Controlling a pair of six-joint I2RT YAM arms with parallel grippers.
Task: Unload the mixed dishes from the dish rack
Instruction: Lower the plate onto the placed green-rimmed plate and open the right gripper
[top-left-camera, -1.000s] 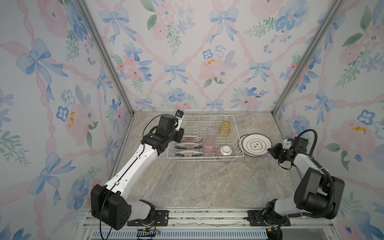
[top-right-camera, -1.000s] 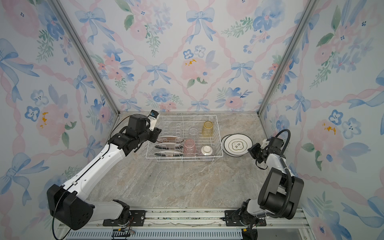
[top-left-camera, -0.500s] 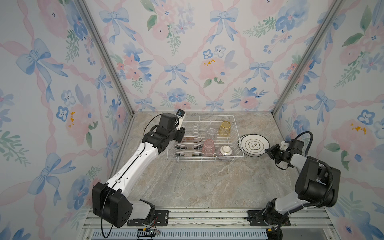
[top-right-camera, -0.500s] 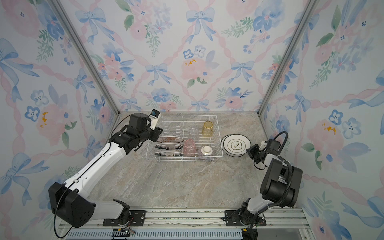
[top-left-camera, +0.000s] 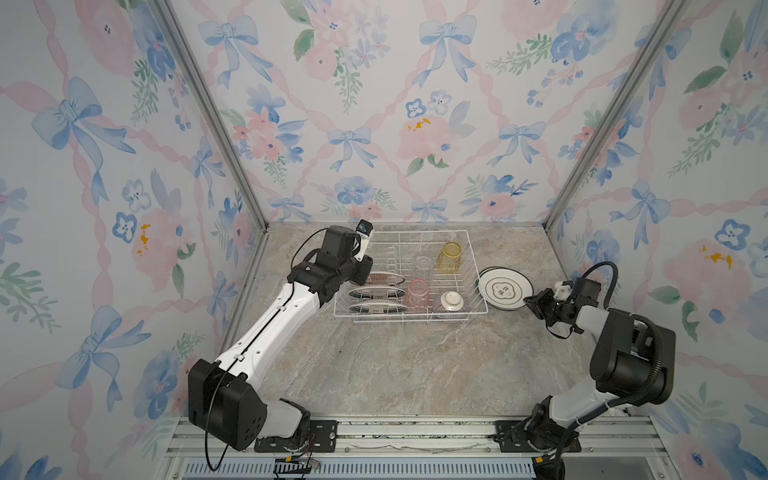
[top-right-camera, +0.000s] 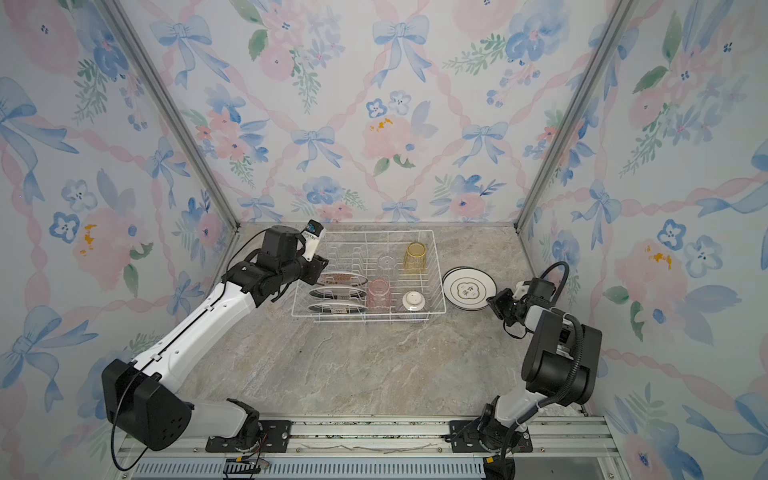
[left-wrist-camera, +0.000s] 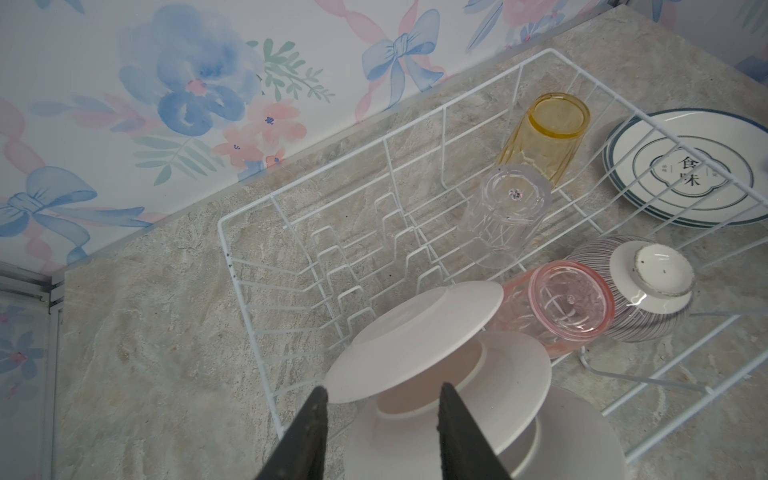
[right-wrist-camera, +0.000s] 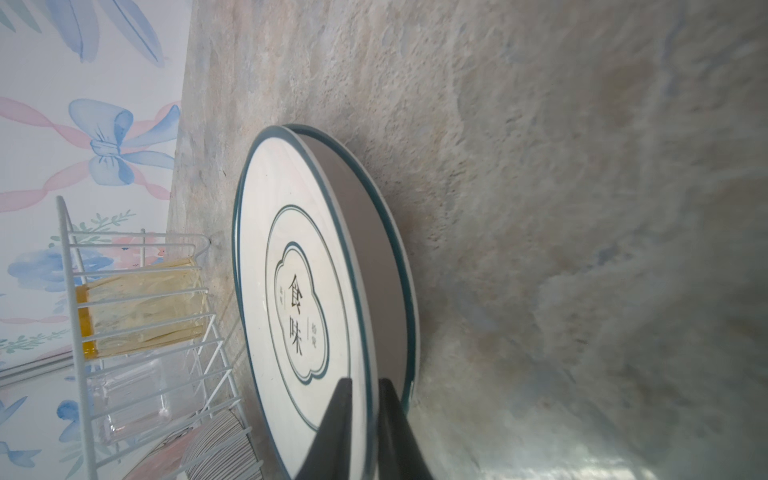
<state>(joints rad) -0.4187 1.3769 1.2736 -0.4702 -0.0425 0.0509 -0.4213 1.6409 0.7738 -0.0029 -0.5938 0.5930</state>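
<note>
Stone tabletop (top-left-camera: 415, 365) carries the dish rack (top-left-camera: 478, 274), three plates (top-left-camera: 376, 293) in its prongs (left-wrist-camera: 332, 249) beside the pink tumbler (top-left-camera: 416, 293), the stacked plates (top-left-camera: 505, 289) just outside its right wall. Your left gripper (left-wrist-camera: 383, 386) hangs open and empty above the racked plates (left-wrist-camera: 415, 340), clear of them; your right gripper (right-wrist-camera: 365, 379) stands barely parted around the rim of the top stacked plate (right-wrist-camera: 291, 291). A crooked lift could clip a prong or the tumbler, a dragging jaw could skid the stack; bare stone in front offers room.
</note>
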